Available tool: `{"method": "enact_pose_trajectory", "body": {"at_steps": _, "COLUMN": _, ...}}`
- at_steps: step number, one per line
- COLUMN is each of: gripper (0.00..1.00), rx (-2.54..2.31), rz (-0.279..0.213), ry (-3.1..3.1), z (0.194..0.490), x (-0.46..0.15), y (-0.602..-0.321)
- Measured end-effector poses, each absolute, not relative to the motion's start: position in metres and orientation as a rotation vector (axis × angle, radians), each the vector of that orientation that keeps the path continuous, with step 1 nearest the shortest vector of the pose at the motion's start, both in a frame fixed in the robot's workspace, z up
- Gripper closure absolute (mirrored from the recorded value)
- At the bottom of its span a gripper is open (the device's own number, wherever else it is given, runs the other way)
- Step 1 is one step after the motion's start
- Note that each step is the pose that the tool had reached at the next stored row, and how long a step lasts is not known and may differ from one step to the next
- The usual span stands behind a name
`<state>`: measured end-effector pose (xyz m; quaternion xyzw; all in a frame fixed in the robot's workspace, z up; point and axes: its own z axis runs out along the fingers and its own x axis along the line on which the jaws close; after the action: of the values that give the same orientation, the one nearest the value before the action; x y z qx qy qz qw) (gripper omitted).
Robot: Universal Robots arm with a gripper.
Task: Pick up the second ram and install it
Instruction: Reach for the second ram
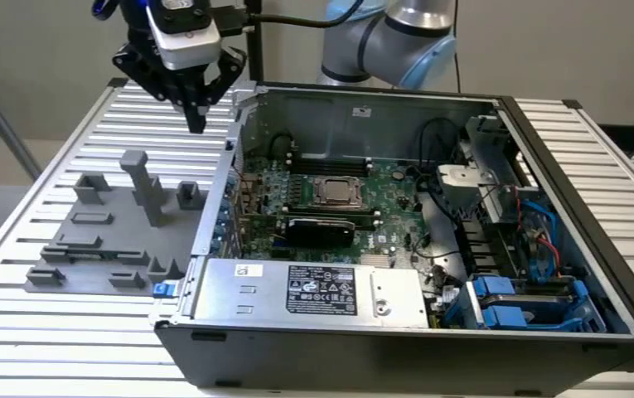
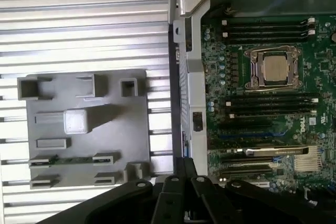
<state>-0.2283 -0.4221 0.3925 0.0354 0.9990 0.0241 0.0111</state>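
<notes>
The second ram (image 2: pixel 68 159) is a thin green stick lying in a slot of the grey fixture plate (image 2: pixel 131 129), held between two small grey holders. My gripper (image 1: pixel 195 123) hangs high above the slatted table, between the fixture plate (image 1: pixel 107 240) and the open computer case (image 1: pixel 405 108). Its dark fingers (image 2: pixel 173 192) come together to a point with nothing between them. The green motherboard (image 1: pixel 389 217) with its silver CPU (image 2: pixel 275 67) lies inside the case, and dark memory slots (image 2: pixel 268 23) run on both sides of the CPU.
A tall grey post (image 1: pixel 143 186) and other blocks rise from the fixture plate. The case's metal wall (image 2: pixel 186 40) stands between the plate and the motherboard. A power supply (image 1: pixel 317 290), cables and blue drive bays (image 1: pixel 515 303) occupy the case's near side.
</notes>
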Motion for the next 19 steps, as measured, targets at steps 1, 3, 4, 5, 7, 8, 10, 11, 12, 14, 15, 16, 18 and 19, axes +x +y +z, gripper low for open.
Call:
{"method": "enact_pose_trajectory", "body": {"at_steps": 1, "gripper": 1.0, "rx": 0.11, "rz": 0.075, "ry": 3.117, "z": 0.392, "x": -0.233, "y": -0.423}}
{"method": "enact_pose_trajectory", "body": {"at_steps": 3, "gripper": 1.0, "rx": 0.11, "rz": 0.075, "ry": 3.116, "z": 0.392, "x": -0.242, "y": -0.424}}
{"method": "enact_pose_trajectory", "body": {"at_steps": 4, "gripper": 1.0, "rx": 0.11, "rz": 0.075, "ry": 3.117, "z": 0.392, "x": -0.246, "y": -0.425}}
{"method": "enact_pose_trajectory", "body": {"at_steps": 5, "gripper": 1.0, "rx": 0.11, "rz": 0.075, "ry": 3.116, "z": 0.392, "x": -0.251, "y": -0.425}}
{"method": "enact_pose_trajectory", "body": {"at_steps": 7, "gripper": 1.0, "rx": 0.11, "rz": 0.075, "ry": 3.117, "z": 0.392, "x": -0.26, "y": -0.427}}
{"method": "enact_pose_trajectory", "body": {"at_steps": 8, "gripper": 1.0, "rx": 0.11, "rz": 0.075, "ry": 3.117, "z": 0.391, "x": -0.265, "y": -0.427}}
{"method": "enact_pose_trajectory", "body": {"at_steps": 10, "gripper": 1.0, "rx": 0.11, "rz": 0.075, "ry": 3.117, "z": 0.391, "x": -0.274, "y": -0.428}}
{"method": "enact_pose_trajectory", "body": {"at_steps": 11, "gripper": 1.0, "rx": 0.11, "rz": 0.075, "ry": 3.117, "z": 0.391, "x": -0.278, "y": -0.429}}
{"method": "enact_pose_trajectory", "body": {"at_steps": 12, "gripper": 1.0, "rx": 0.11, "rz": 0.075, "ry": 3.116, "z": 0.39, "x": -0.283, "y": -0.43}}
{"method": "enact_pose_trajectory", "body": {"at_steps": 14, "gripper": 1.0, "rx": 0.11, "rz": 0.075, "ry": 3.117, "z": 0.389, "x": -0.292, "y": -0.431}}
{"method": "enact_pose_trajectory", "body": {"at_steps": 15, "gripper": 1.0, "rx": 0.11, "rz": 0.075, "ry": 3.116, "z": 0.389, "x": -0.296, "y": -0.431}}
{"method": "enact_pose_trajectory", "body": {"at_steps": 16, "gripper": 1.0, "rx": 0.11, "rz": 0.075, "ry": 3.117, "z": 0.388, "x": -0.301, "y": -0.431}}
{"method": "enact_pose_trajectory", "body": {"at_steps": 18, "gripper": 1.0, "rx": 0.11, "rz": 0.075, "ry": 3.117, "z": 0.387, "x": -0.31, "y": -0.432}}
{"method": "enact_pose_trajectory", "body": {"at_steps": 19, "gripper": 1.0, "rx": 0.11, "rz": 0.075, "ry": 3.116, "z": 0.386, "x": -0.315, "y": -0.433}}
